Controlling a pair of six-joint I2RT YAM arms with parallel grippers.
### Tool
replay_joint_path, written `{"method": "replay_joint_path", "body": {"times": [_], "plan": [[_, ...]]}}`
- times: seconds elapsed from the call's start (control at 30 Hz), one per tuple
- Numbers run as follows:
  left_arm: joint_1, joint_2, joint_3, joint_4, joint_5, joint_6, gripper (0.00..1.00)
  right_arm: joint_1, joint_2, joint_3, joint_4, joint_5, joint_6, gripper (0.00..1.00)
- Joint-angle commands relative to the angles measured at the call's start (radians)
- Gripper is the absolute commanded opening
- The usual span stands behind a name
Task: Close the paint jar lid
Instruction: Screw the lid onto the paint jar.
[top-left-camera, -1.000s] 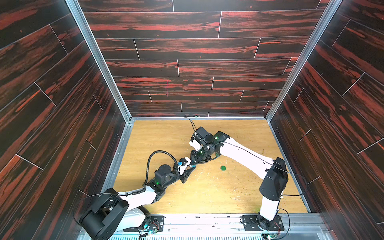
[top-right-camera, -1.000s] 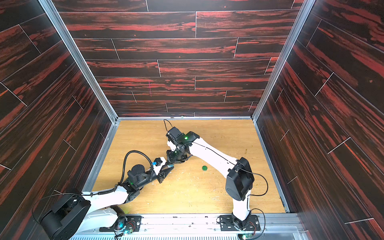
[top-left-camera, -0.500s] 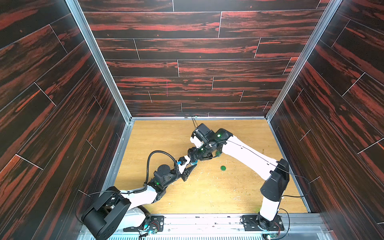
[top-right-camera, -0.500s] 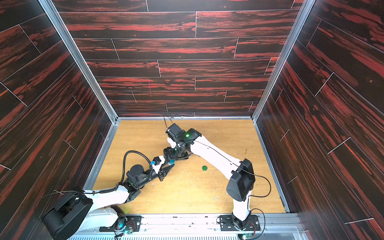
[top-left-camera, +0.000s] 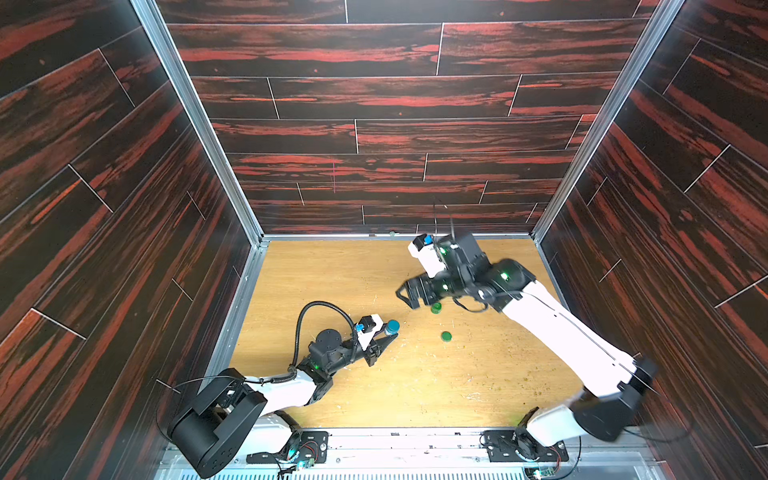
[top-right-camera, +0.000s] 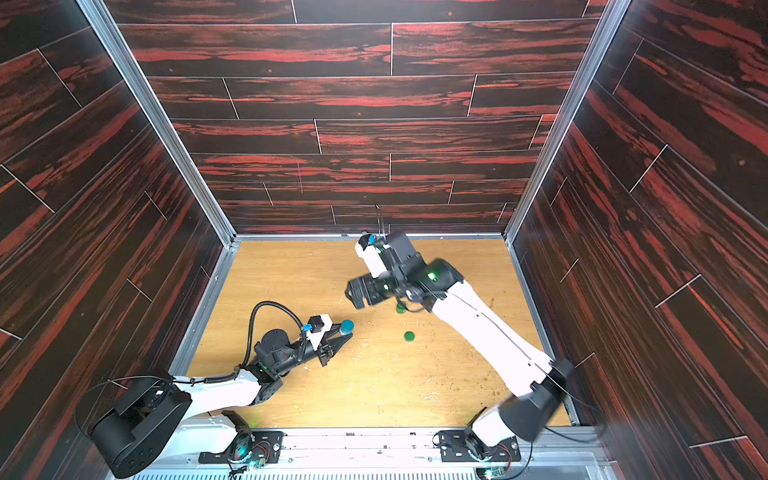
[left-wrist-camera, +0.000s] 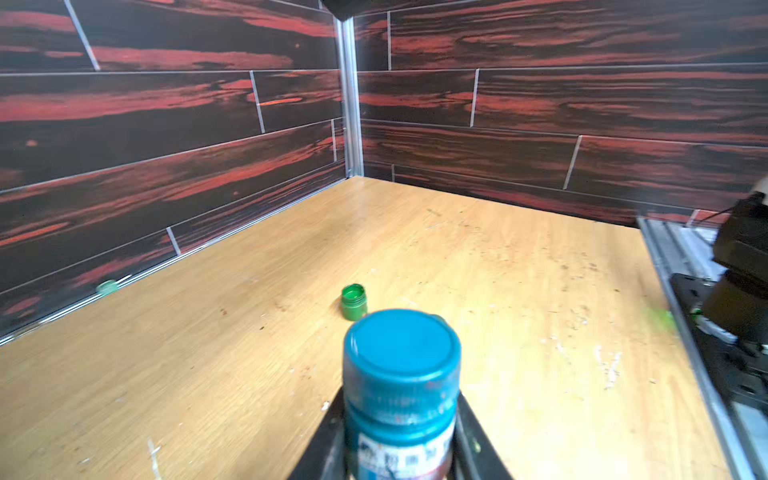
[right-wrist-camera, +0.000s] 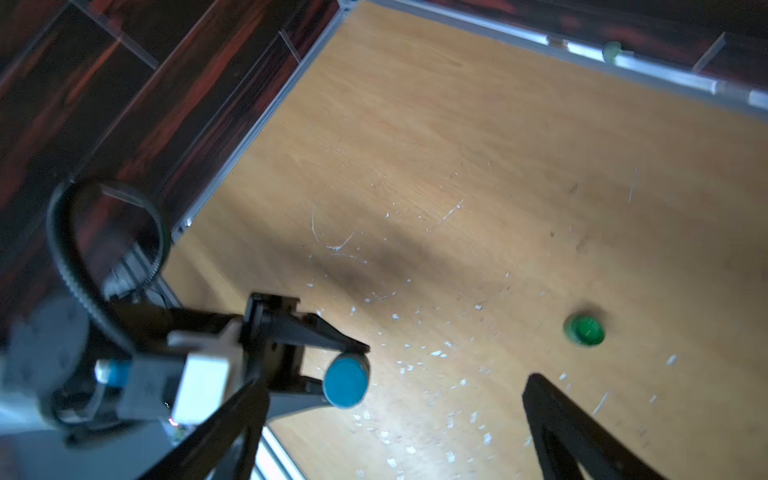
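Left wrist view: small teal paint jar (left-wrist-camera: 401, 436) with a printed paper label, its round teal plastic lid (left-wrist-camera: 401, 353) seated on top. The black left gripper (left-wrist-camera: 399, 415) is clamped on the jar's body, one finger on either side. In a top view the jar (top-left-camera: 391, 327) sits at the tip of that gripper, left of the table's middle (whether its base touches the wood I cannot tell). Right wrist view: the lid (right-wrist-camera: 346, 381) faces the camera, the jar pinched between the left fingers (right-wrist-camera: 324, 332).

The black right gripper (top-left-camera: 409, 297) hangs above the table, well apart from the jar, jaws spread wide and holding nothing; it shows blurred. A small green jar stands on the light wooden tabletop (top-left-camera: 332, 282), close beside the right gripper as seen from above. A green cap (top-left-camera: 446, 336) lies between the two arms. Dark red-streaked wood-pattern wall panels (top-left-camera: 374, 137) enclose the table on three sides.
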Motion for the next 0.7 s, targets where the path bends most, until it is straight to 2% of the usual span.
{"method": "replay_joint_path", "body": {"times": [0.0,0.07,0.13,0.23,0.47,0.67], "plan": [[0.02,-0.027,0.01,0.032,0.087,-0.018,0.12,0.004,-0.106,-0.172,0.237,-0.105,-0.292,0.98],[0.043,-0.026,0.016,0.033,0.137,-0.039,0.12,0.004,-0.152,-0.248,0.274,-0.154,-0.408,0.95],[0.067,-0.022,0.02,0.051,0.184,-0.064,0.12,0.003,-0.154,-0.26,0.211,-0.222,-0.521,0.9],[0.095,-0.015,0.021,0.094,0.25,-0.105,0.12,-0.002,-0.131,-0.253,0.117,-0.326,-0.628,0.91],[0.122,-0.019,0.039,0.057,0.344,-0.126,0.12,-0.004,-0.053,-0.229,0.059,-0.477,-0.723,0.89],[0.123,-0.037,0.044,0.01,0.352,-0.11,0.12,-0.004,0.014,-0.205,0.061,-0.53,-0.778,0.79]]}}
